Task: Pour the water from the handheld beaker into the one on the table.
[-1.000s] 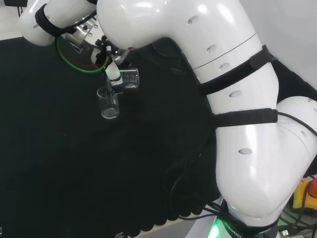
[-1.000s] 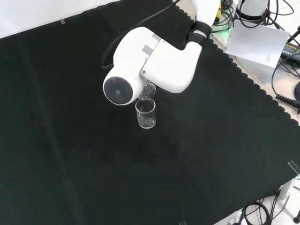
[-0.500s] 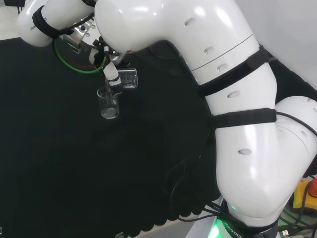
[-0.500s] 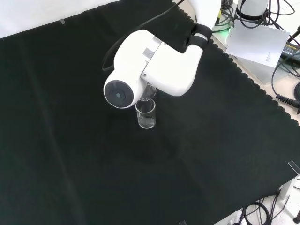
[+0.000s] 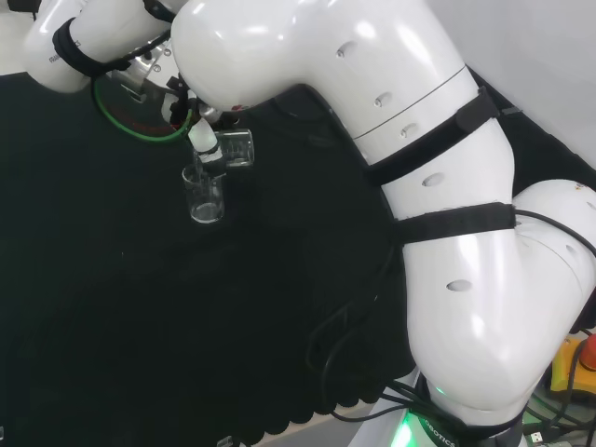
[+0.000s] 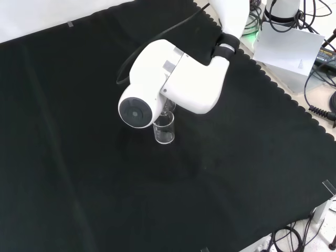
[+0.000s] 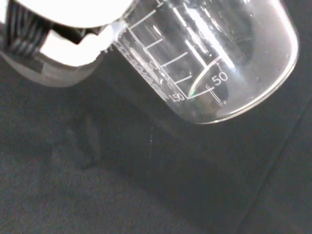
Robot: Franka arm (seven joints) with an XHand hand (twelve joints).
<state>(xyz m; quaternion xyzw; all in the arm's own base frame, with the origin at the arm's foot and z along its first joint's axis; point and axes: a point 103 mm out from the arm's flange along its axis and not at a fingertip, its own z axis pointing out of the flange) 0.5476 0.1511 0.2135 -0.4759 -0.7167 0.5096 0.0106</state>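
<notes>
In the wrist view a clear, cylindrical handheld beaker with white graduation lines lies tipped on its side, glossy against the matte black cloth, with a white and black part of the hand pressed on its wall at about ten o'clock. In the head view the hand pinches this beaker, which is tilted with its mouth over the rim of the table beaker, an upright clear cylinder standing on the cloth at seven o'clock from it. In the front view the table beaker stands at five o'clock from the arm's white link with its round grey cap. Against half a second ago, hand and held beaker have shifted slightly left in the head view; the table beaker has stayed put.
</notes>
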